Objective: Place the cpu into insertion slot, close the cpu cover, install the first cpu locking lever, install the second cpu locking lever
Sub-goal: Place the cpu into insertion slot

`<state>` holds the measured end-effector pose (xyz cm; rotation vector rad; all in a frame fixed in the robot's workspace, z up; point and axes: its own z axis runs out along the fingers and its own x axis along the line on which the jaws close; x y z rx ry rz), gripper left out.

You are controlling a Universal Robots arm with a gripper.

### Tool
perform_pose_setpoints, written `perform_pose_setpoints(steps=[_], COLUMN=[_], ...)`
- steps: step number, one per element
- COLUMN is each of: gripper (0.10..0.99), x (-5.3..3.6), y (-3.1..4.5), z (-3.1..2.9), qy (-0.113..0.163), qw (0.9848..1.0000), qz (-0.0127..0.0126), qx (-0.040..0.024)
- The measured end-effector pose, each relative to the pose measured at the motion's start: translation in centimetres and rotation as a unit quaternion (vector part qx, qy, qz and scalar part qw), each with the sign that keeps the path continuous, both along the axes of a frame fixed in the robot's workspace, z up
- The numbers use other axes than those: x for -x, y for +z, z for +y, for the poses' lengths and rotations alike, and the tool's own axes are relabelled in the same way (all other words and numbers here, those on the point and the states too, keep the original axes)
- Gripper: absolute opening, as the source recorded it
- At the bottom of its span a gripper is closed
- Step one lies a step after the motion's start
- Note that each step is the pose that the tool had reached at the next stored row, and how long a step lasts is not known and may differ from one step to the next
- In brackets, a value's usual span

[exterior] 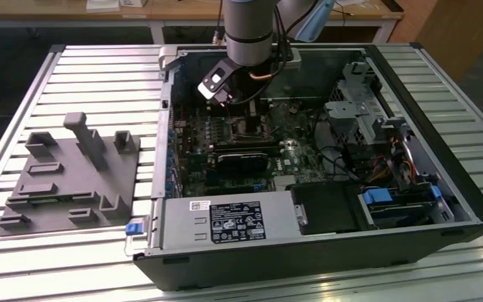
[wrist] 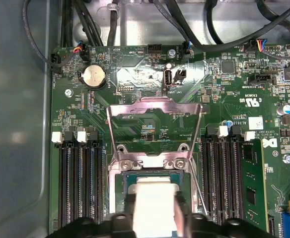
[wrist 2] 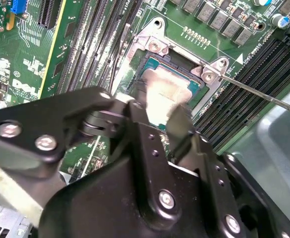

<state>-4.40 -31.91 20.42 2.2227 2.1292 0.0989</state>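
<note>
The cpu (wrist: pixel 154 201) is a pale silvery square lying between my gripper's (wrist: pixel 155 213) two open black fingers, in the insertion slot (wrist: pixel 130 179), whose green and metal rim shows around the chip. In the second wrist view the cpu (wrist 2: pixel 166 91) sits low in the insertion slot (wrist 2: pixel 152 65), with a finger (wrist 2: pixel 181 124) against its edge; I cannot tell whether it is fully seated. The cpu cover (wrist: pixel 155 106) stands hinged open beyond the slot. A thin wire locking lever (wrist 2: pixel 256 92) sticks out unlatched. In the exterior view my gripper (exterior: pixel 234 114) reaches down into the case.
Black memory slots (wrist: pixel 80 183) run along both sides of the socket. In the exterior view, a black card (exterior: pixel 241 161) lies just in front of the socket, a power supply (exterior: pixel 224 223) fills the near wall, and a grey fixture block (exterior: pixel 65 173) sits on the table at the exterior view's left.
</note>
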Motion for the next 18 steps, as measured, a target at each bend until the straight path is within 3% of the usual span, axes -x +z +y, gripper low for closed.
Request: perform_pose_setpoints(steps=[1, 2, 6, 7, 8, 18], gripper=[0.416, 0.416, 0.184, 0.184, 0.125, 0.106], x=[0.0, 0.0, 0.0, 0.0, 0.0, 0.04], y=[0.0, 0.0, 0.0, 0.0, 0.0, -0.08], z=[0.0, 0.0, 0.0, 0.0, 0.0, 0.0], qy=[0.0, 0.0, 0.0, 0.0, 0.0, 0.0], qw=[1.0, 1.0, 1.0, 1.0, 1.0, 1.0], qz=[0.0, 0.0, 0.0, 0.0, 0.0, 0.0], qx=[0.0, 0.0, 0.0, 0.0, -0.0001, -0.0001])
